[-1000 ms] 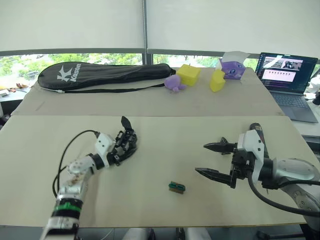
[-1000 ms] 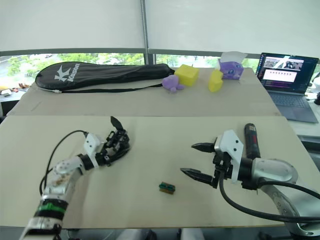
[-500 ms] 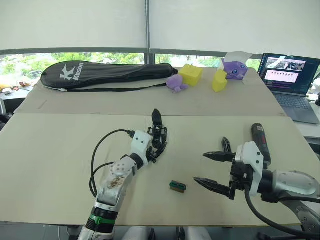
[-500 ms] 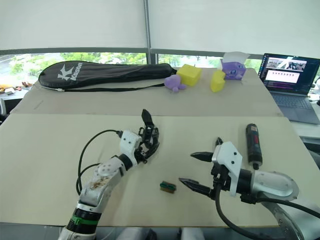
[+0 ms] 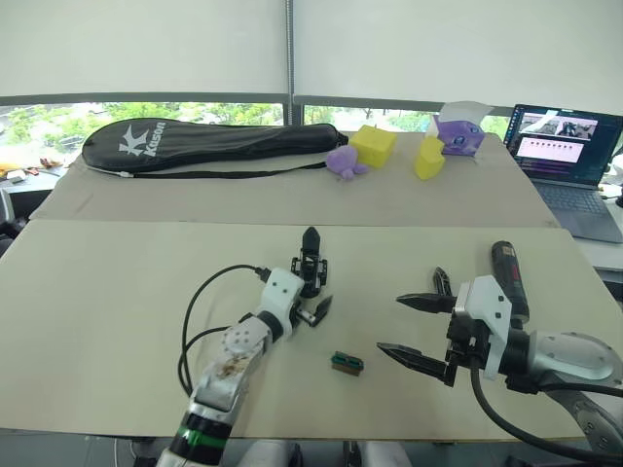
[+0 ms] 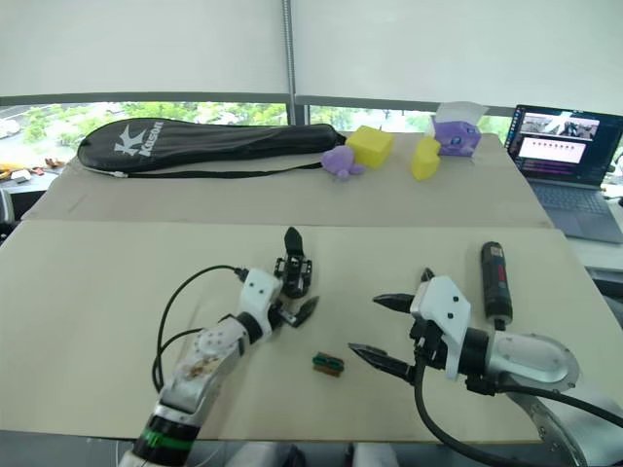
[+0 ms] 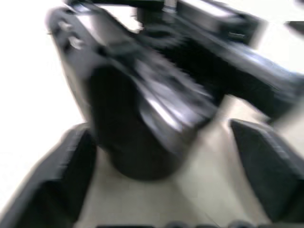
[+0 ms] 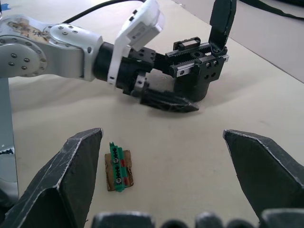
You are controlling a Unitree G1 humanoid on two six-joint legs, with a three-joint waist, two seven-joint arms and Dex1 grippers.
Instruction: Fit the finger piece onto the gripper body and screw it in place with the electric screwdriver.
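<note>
Body set down at table centre, both claws spread, nothing held.

I see the gripper body (image 6: 295, 273) standing on the table (image 6: 88, 321), its pointed finger up at 12 o'clock, my left gripper (image 6: 298, 295) open around its base. My right gripper (image 6: 380, 331) is wide open and empty at 3 o'clock from it; the screwdriver (image 6: 496, 282) lies beyond. The finger piece (image 5: 442, 282) seems to peek out behind that claw, though I'm not sure. Risk: the squat, hard, toothed black body could tip if my left finger drags it. The green block (image 6: 327, 364) lies at 5 o'clock.

Gripper body (image 7: 142, 109) — blurred — between spread fingers (image 7: 57, 185).
</note>
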